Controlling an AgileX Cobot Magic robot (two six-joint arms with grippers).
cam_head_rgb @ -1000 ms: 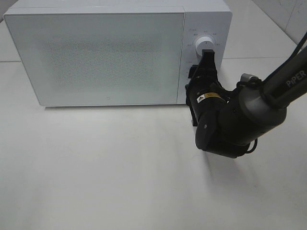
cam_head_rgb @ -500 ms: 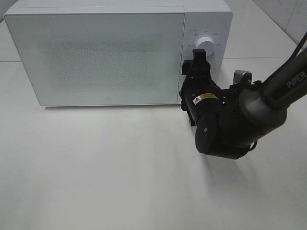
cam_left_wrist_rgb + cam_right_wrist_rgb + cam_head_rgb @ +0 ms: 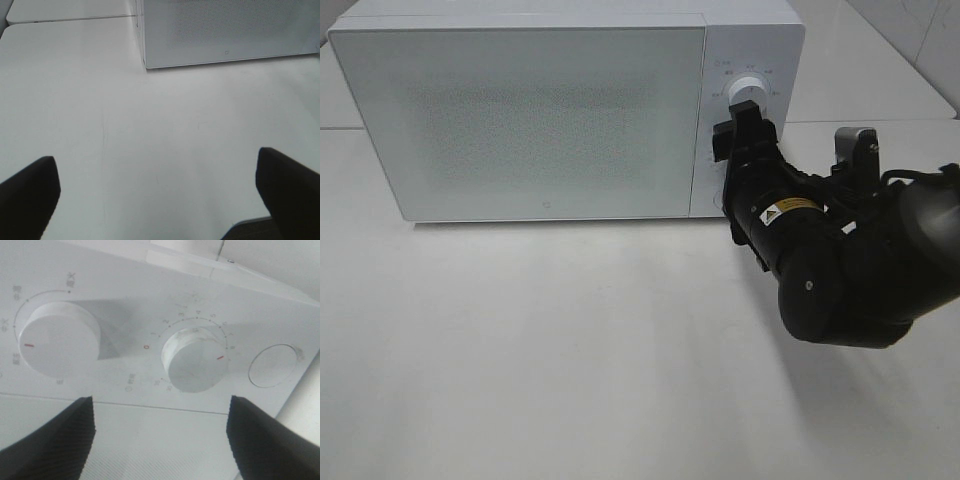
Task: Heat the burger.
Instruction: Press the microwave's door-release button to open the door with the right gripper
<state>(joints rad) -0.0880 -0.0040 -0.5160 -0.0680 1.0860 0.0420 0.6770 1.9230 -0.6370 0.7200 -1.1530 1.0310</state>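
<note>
- Right gripper — jaws spread wide, holding nothing — faces the white microwave's control panel.
- Left gripper, jaws wide and empty, hangs over the table.

The microwave's frosted door is hiding its whole inside. The right arm is covering the lower control panel and running off the frame's edge. The print around the upper dial is coming out too small to read. The left gripper and the right gripper are each showing only dark fingertips, cut by the edge
</note>
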